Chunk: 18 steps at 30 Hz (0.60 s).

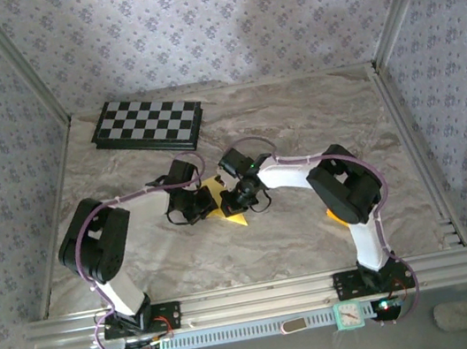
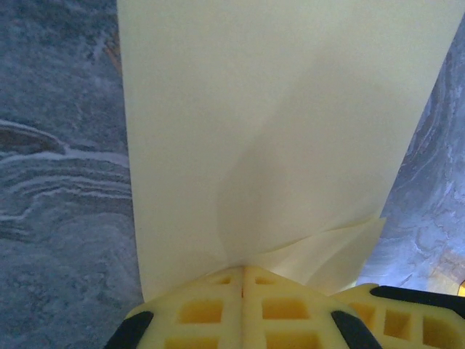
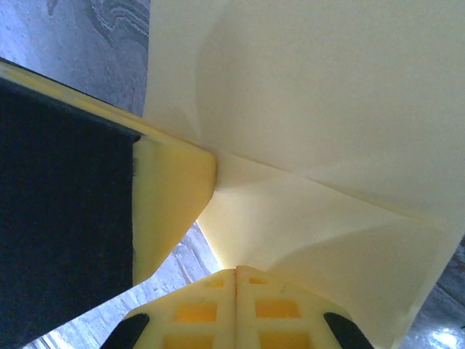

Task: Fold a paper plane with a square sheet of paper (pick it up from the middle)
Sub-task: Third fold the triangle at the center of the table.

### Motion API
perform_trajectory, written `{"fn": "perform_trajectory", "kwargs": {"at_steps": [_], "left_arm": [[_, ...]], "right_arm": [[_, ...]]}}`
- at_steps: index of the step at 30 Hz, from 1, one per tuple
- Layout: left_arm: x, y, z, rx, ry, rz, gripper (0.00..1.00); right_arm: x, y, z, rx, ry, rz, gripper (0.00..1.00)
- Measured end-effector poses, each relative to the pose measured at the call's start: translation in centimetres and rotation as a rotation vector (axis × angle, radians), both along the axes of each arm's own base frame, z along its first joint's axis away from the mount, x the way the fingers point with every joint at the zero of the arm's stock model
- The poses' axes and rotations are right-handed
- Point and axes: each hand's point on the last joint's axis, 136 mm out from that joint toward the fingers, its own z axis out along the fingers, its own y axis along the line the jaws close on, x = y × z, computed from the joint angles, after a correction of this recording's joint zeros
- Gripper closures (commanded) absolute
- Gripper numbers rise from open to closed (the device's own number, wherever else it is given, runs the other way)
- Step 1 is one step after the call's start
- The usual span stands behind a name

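Sheet of paper [image 1: 236,219], creased, tip pointing near-right, left claw [image 2: 243,270] and right claw [image 3: 236,270] clamped on it

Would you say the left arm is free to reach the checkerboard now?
Probably not yet: the left claw is shut on the square sheet of paper, which the right claw also grips. Nothing lies between it and the checkerboard, though.

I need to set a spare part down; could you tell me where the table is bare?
Bare marble lies right of the checkerboard to the right rail, and along the near edge between the left arm base and right arm base. The middle is crowded: left gripper and right gripper both pinch the square sheet of paper.
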Motion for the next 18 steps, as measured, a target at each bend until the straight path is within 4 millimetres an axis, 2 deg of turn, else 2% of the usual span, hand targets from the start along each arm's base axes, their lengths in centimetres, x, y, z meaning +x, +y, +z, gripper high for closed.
{"fn": "perform_trajectory", "kwargs": {"at_steps": [8, 18], "left_arm": [[-0.1, 0.1, -0.1, 0.007, 0.018, 0.017, 1.00], [-0.1, 0.1, -0.1, 0.007, 0.018, 0.017, 1.00]], "right_arm": [[-0.7, -1.2, -0.6, 0.012, -0.007, 0.006, 1.00], [-3.7, -4.7, -0.8, -0.012, -0.006, 0.035, 1.00]]}}
